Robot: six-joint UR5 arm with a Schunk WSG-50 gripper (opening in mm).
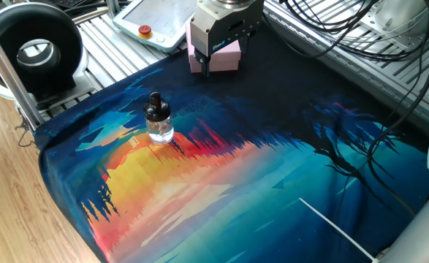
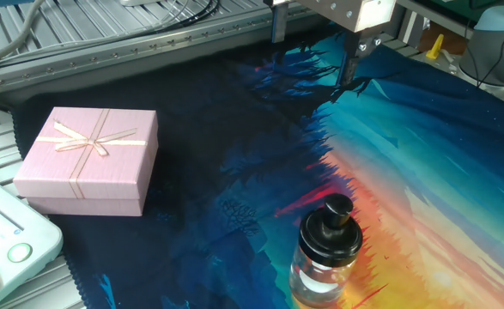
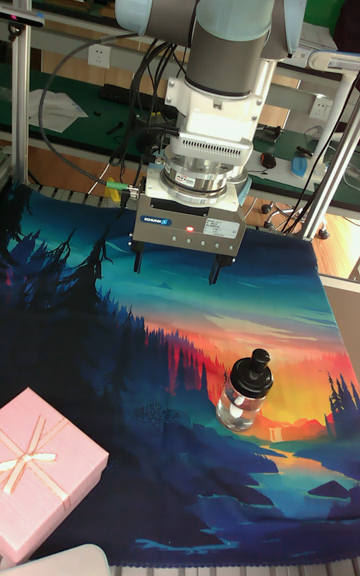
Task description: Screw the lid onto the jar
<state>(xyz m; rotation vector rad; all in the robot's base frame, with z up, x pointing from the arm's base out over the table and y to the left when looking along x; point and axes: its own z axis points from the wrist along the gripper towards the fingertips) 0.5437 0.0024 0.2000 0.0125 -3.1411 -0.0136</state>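
Shows end effector (image 3: 175,269) raised above the sunset-print mat (image 3: 110,356), fingers spread wide, gripping nothing. Shows small clear glass jar (image 3: 240,408) upright on the mat, black lid (image 3: 259,370) seated on its neck, well apart from pink gift box (image 3: 45,471).

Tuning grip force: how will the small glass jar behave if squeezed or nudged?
The jar looks like clear glass with a rounded body: probably rigid, slippery, fragile under a hard squeeze. It stands upright with the lid on top, so a high sideways nudge may tip it; once down, it would likely roll.
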